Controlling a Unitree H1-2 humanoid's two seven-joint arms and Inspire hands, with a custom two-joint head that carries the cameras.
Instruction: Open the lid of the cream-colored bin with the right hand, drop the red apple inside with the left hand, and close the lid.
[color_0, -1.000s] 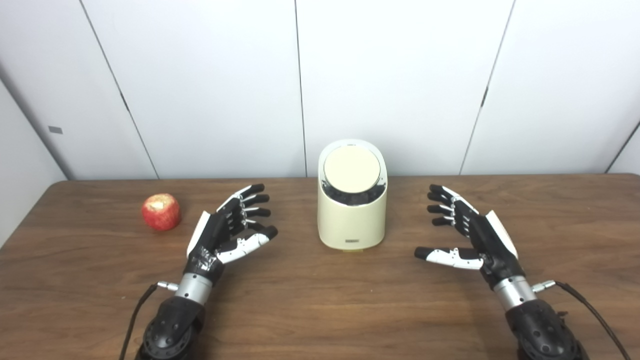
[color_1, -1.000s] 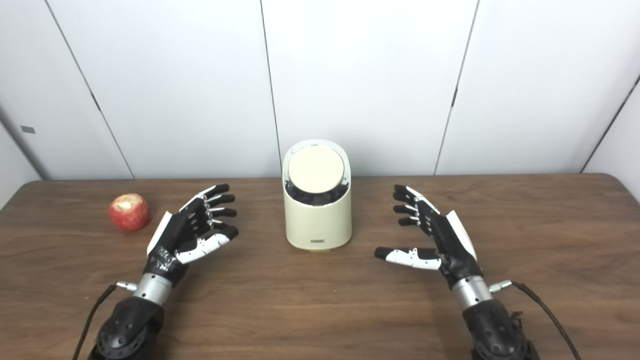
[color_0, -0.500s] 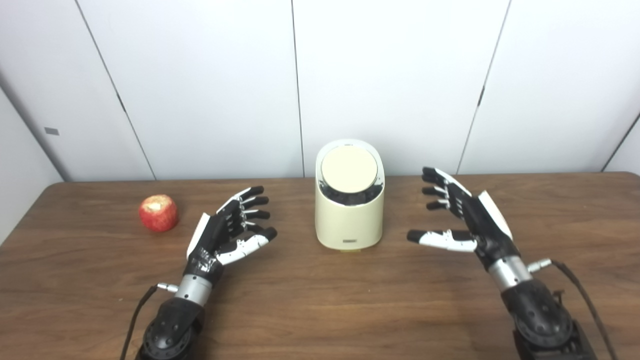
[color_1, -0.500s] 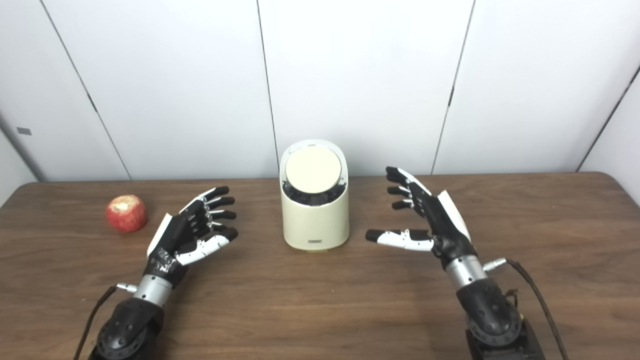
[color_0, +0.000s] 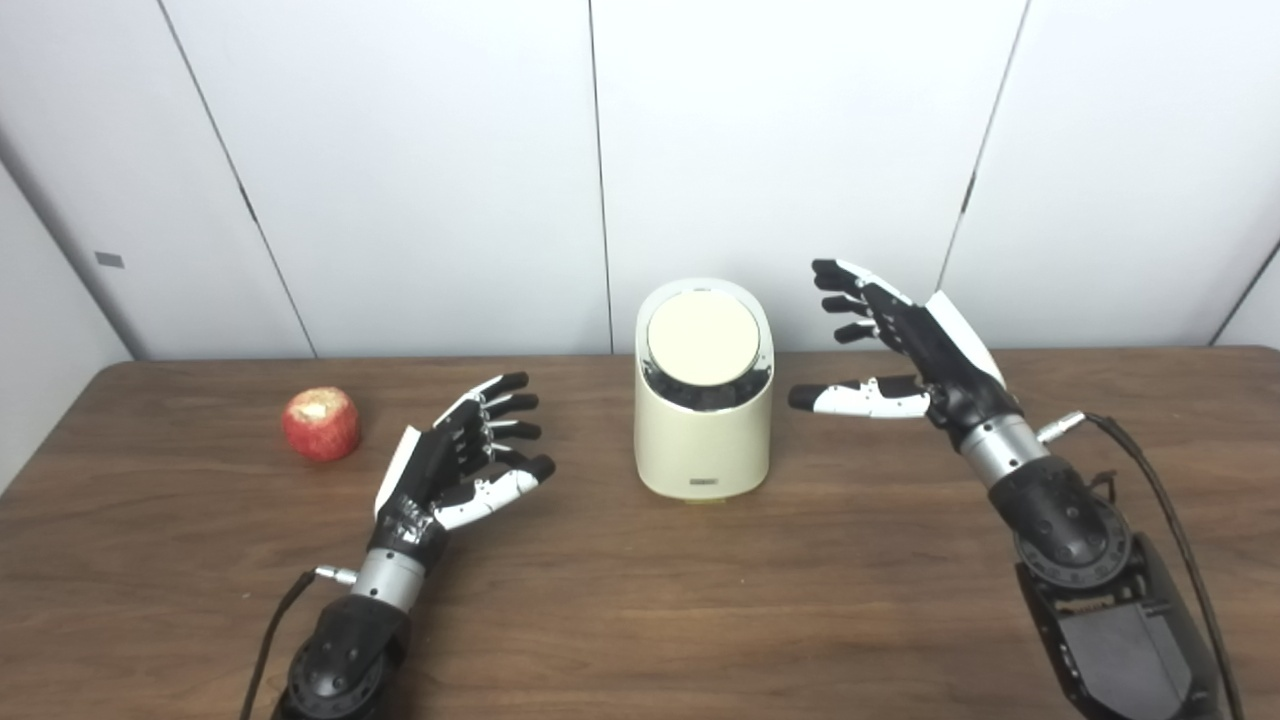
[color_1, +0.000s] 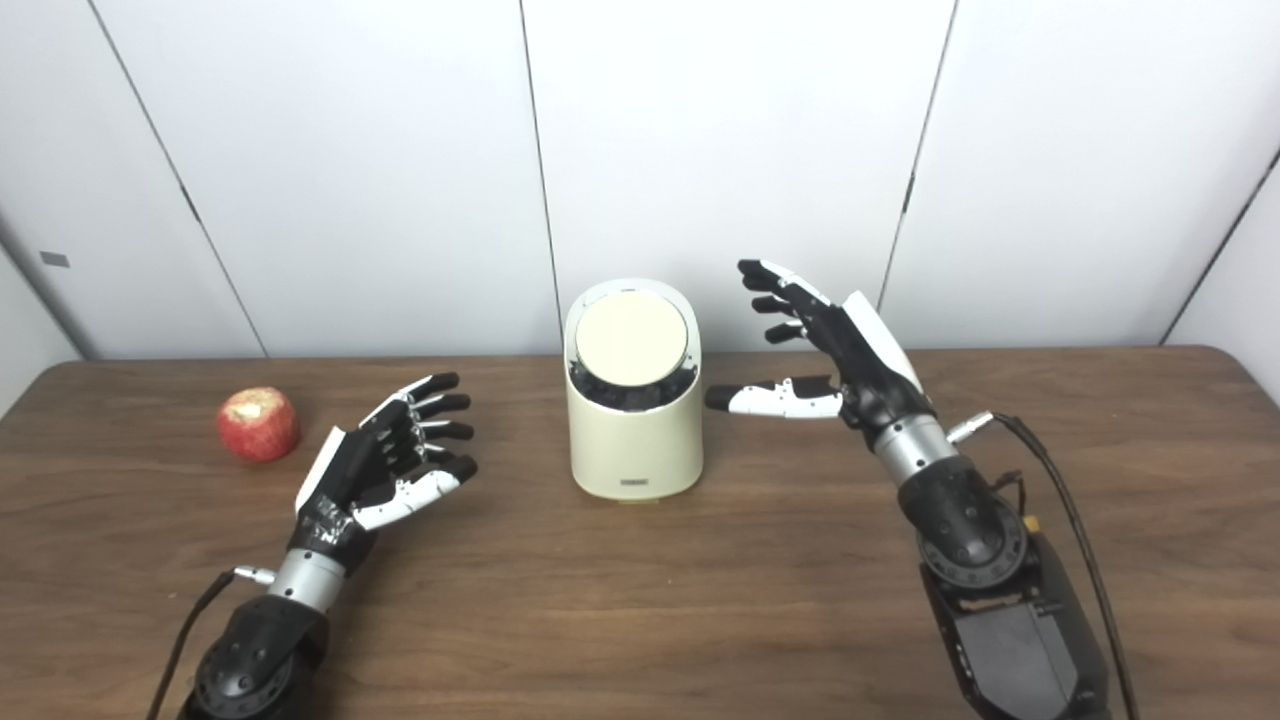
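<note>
The right hand (color_0: 920, 340) had risen off the brown wooden bench (color_0: 640, 600) to lid height beside the cream-colored cylindrical bin (color_0: 703, 420) — fingers spread, holding nothing, lid-opening apparently imminent. The round lid (color_0: 703, 338) sat shut, contents hidden. The left hand (color_0: 450, 470) waited, splayed and empty; the red apple (color_0: 320, 424) lay near the far-left corner.

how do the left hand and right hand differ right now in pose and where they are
The right hand is raised beside the top of the bin, while the left hand sits low over the table. The right hand's thumb points at the bin from close by; the left hand is farther from it, between the bin and the apple. Both are open, holding nothing.
</note>
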